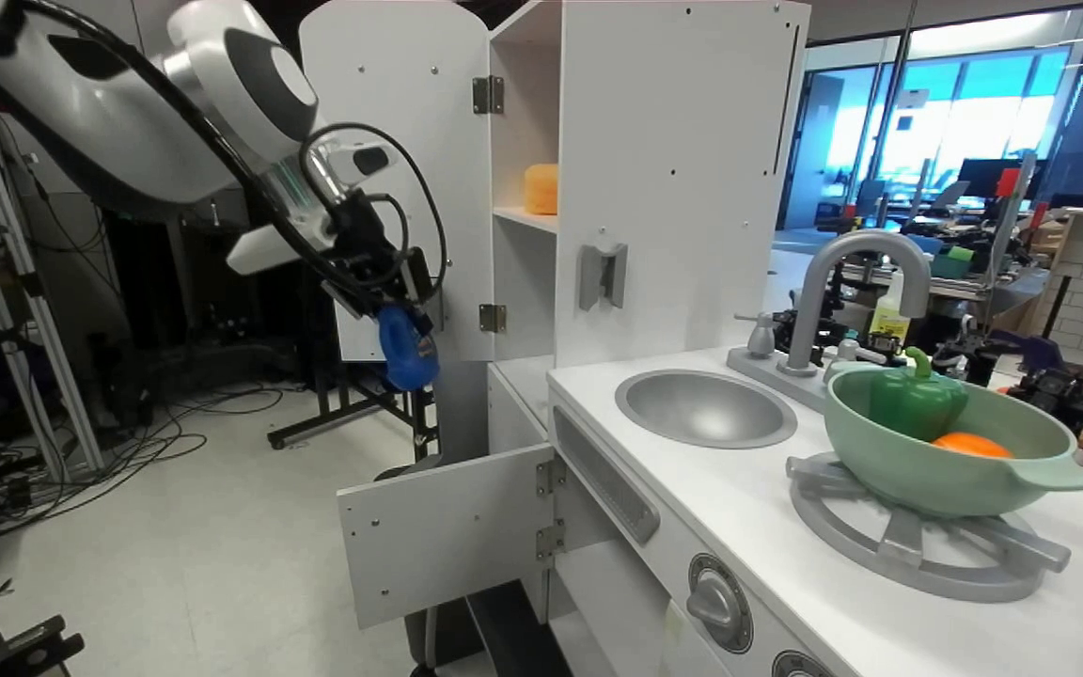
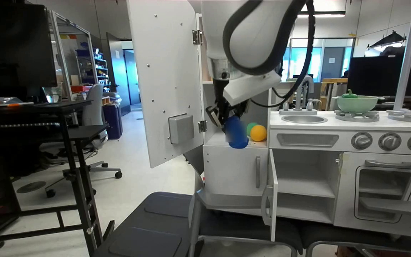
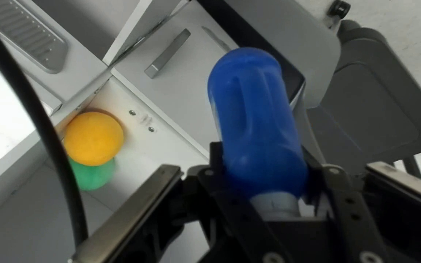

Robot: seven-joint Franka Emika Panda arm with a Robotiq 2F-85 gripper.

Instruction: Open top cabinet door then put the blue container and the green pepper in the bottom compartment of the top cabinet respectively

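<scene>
The top cabinet door stands wide open on the top cabinet; the door also shows in an exterior view. My gripper is shut on the blue container, near its pale cap. The container hangs cap up, slightly tilted, in front of the bottom compartment, outside its opening; it shows in both exterior views. The green pepper lies in a pale green bowl on the counter; its top shows in an exterior view.
A yellow-orange ball and a green rounded toy lie in the bottom compartment on the sink side. An orange toy sits on the shelf above. The bowl also holds an orange toy. A lower door stands open below.
</scene>
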